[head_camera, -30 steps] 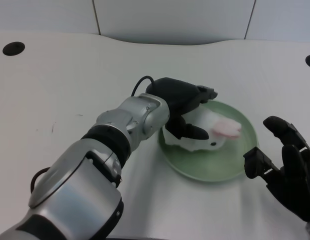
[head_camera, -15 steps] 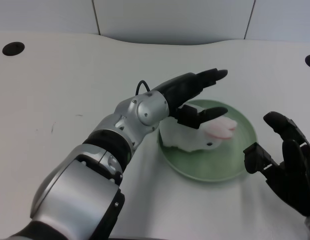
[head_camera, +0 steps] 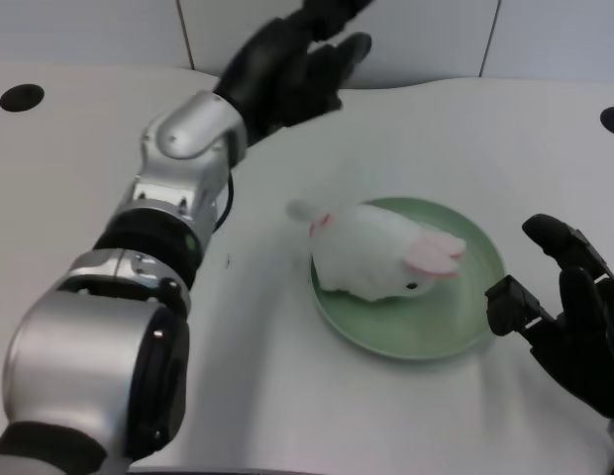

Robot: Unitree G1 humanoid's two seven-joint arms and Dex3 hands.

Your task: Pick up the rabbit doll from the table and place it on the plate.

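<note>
Left hand (head_camera: 287,64) higher; white table (head_camera: 89,168)

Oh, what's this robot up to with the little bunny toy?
It was asked to put the rabbit doll on the green plate, and that looks done: the doll lies on the plate, its tail end hanging over the left rim. The left hand holds nothing now; it is raised above the white table with its fingers apart, well away from the plate. The right hand waits beside the plate, touching nothing.
</note>
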